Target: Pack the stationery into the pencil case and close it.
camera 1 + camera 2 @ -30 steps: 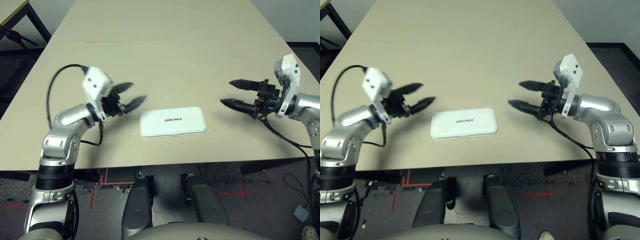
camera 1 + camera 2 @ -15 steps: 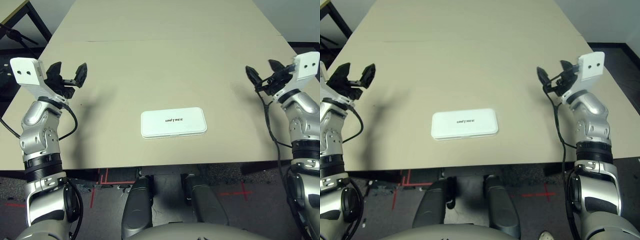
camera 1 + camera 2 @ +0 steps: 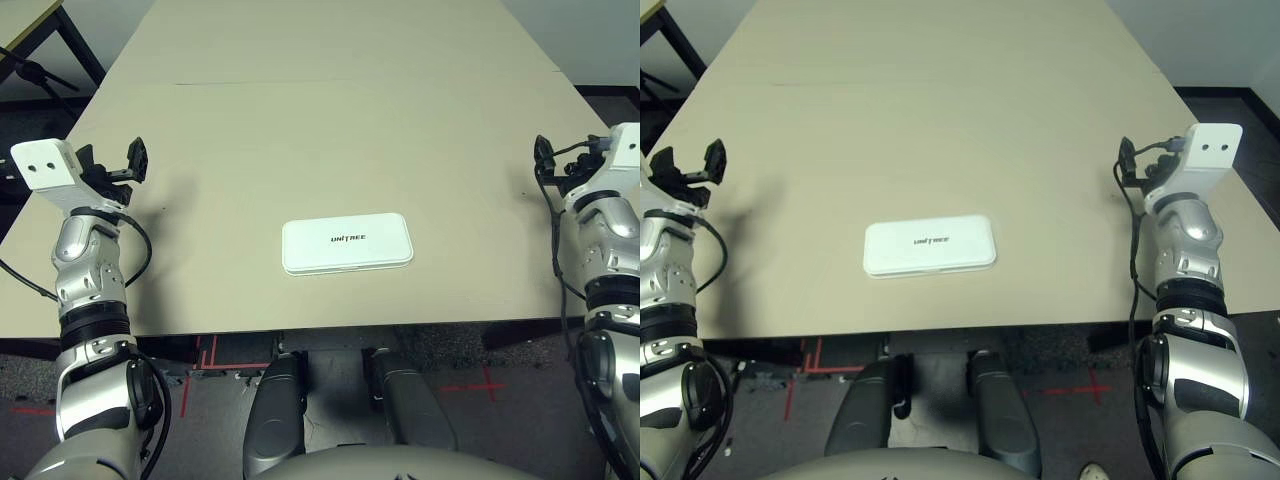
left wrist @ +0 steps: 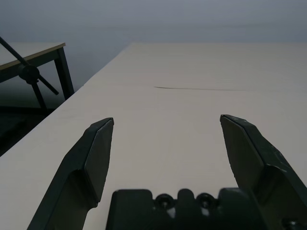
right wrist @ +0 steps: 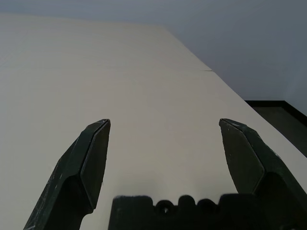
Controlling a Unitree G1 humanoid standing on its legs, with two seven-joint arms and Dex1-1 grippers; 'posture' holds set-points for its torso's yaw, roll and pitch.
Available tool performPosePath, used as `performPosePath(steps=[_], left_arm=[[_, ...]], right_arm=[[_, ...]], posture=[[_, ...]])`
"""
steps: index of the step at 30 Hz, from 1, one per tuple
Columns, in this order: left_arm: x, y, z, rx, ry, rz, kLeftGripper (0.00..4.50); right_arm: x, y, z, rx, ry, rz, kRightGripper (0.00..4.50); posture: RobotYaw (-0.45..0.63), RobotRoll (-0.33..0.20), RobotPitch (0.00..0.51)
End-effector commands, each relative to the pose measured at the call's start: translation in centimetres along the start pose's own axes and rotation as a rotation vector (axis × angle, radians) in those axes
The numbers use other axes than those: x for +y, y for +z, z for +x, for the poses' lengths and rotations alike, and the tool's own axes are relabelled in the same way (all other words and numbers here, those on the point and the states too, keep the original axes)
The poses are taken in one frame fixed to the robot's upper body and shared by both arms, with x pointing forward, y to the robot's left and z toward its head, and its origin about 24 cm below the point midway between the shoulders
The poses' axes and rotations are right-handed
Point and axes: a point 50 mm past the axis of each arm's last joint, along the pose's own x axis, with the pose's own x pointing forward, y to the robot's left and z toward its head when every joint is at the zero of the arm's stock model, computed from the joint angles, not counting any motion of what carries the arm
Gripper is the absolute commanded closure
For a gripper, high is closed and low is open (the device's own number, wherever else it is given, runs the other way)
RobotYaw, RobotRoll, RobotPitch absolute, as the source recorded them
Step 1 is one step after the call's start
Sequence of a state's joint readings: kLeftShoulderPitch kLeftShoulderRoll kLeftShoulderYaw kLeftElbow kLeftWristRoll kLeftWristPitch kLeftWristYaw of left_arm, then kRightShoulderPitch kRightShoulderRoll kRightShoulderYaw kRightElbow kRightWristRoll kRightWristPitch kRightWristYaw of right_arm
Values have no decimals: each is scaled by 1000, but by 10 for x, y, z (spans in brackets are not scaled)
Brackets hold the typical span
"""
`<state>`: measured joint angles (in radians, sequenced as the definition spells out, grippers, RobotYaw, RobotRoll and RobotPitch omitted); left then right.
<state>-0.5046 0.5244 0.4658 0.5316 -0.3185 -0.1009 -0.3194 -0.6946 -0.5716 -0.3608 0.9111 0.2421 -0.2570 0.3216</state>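
The white pencil case (image 3: 347, 243) lies flat and shut near the table's front edge, its dark logo facing up. The marker, highlighter and grey metal piece are out of view. My left gripper (image 3: 112, 160) is held up over the table's left edge, far from the case, open with nothing between its fingers (image 4: 98, 143). My right gripper (image 3: 565, 160) hangs over the right edge, equally far from the case, also open and empty, with bare tabletop between its fingers (image 5: 96, 148).
The beige table (image 3: 330, 120) stretches far back, with a thin seam (image 3: 300, 82) running across it. Another table with a black frame (image 3: 30, 25) stands off to the far left. Dark floor lies beyond the right edge.
Both arms have swung outward from beside the pencil case to the table's left and right edges, still open. The case has not moved.
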Motion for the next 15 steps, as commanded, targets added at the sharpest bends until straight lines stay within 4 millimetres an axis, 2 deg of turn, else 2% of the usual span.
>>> performPosePath(steps=[1,5,9,15], left_arm=[[-10,-4,4,6,-17,10,39],[-16,-2,6,7,-56,15,39],[-11,-3,3,16,-61,28,39],[-1,-5,-7,15,-37,39,39]], right_arm=[[-8,4,1,-10,-14,6,0],[-10,6,-1,-20,7,-5,0],[-10,2,-4,-16,15,-7,0],[4,-1,1,-8,54,0,0]], posture=[[-84,0,174],[-100,0,185],[-78,0,178],[-44,0,164]])
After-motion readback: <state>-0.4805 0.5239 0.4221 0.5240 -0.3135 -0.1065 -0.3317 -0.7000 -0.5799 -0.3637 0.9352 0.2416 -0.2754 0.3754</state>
